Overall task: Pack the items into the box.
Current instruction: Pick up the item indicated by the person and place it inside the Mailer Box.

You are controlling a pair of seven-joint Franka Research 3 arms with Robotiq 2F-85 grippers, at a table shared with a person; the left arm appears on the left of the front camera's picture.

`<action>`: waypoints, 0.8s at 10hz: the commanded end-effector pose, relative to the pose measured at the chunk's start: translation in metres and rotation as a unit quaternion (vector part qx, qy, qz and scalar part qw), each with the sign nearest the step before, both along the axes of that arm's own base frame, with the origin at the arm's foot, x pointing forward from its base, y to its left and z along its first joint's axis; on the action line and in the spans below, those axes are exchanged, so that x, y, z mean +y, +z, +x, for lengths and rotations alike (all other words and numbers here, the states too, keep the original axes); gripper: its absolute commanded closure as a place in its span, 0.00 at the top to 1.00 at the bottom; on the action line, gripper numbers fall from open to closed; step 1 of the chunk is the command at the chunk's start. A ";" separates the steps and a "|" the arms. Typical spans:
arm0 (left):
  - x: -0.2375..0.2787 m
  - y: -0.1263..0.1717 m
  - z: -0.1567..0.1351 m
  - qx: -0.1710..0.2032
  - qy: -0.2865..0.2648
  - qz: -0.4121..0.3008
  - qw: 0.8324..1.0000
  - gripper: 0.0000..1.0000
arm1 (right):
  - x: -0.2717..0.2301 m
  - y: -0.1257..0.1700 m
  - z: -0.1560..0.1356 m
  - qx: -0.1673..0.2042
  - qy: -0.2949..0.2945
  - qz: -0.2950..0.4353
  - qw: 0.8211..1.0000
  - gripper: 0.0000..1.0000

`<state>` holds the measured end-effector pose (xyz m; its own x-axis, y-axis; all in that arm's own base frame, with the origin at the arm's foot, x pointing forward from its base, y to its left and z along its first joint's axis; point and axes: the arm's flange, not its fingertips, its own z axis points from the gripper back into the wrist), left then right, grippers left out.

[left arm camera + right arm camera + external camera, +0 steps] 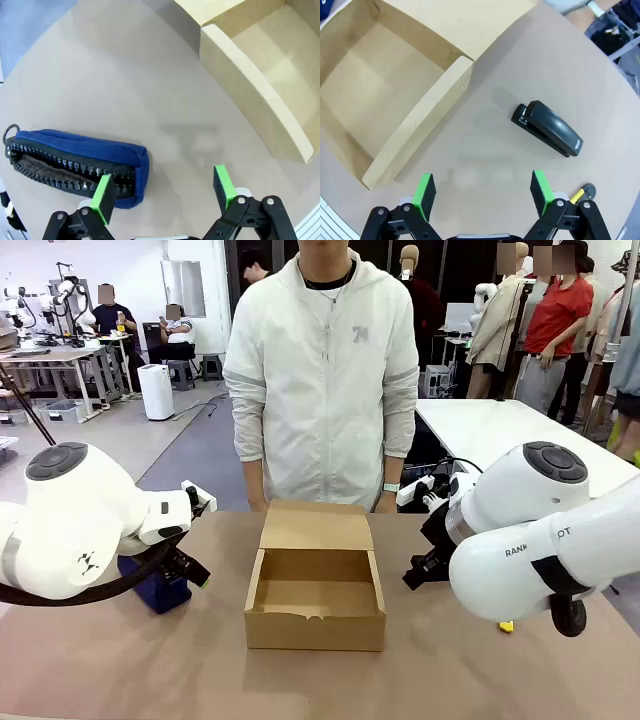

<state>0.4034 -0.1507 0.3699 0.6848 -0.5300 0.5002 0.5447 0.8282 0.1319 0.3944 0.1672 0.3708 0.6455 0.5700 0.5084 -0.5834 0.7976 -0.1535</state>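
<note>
The brown cardboard box (pixel 315 600) sits open in the table's middle, its lid flap laid back toward the person; it holds nothing. A navy blue pouch (pixel 75 162) lies on the table left of the box, zipper side up, partly hidden behind my left arm in the front view (pixel 155 585). My left gripper (pixel 165 192) hovers open above the pouch's end, one green pad over it. A black stapler (pixel 548 128) lies on the table right of the box. Above and short of the stapler, my right gripper (pixel 482 192) stands open, with the box wall (pixel 415 130) to its side.
A person in a white jacket (pixel 322 380) stands at the far edge, right behind the box. A small yellow and black object (pixel 581 192) lies on the table by my right gripper, also seen under the right arm (pixel 507 626). Bare tabletop surrounds the box.
</note>
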 end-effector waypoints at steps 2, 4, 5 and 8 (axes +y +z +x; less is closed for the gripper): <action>0.000 0.000 0.000 0.000 0.000 0.000 1.000 1.00 | 0.000 0.000 0.000 0.000 0.000 0.000 1.000 1.00; 0.000 0.000 0.000 0.000 0.000 0.000 1.000 1.00 | 0.000 0.000 0.000 0.000 0.000 0.000 1.000 1.00; 0.000 0.000 0.000 0.000 0.000 0.000 1.000 1.00 | 0.000 0.000 0.000 0.000 0.000 0.000 1.000 1.00; 0.000 0.000 0.000 0.000 0.000 0.000 1.000 1.00 | 0.000 0.000 0.000 0.000 0.000 0.000 1.000 1.00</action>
<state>0.4034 -0.1507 0.3699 0.6848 -0.5300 0.5002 0.5447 0.8282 0.1319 0.3944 0.1673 0.3708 0.6451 0.5706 0.5082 -0.5837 0.7972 -0.1541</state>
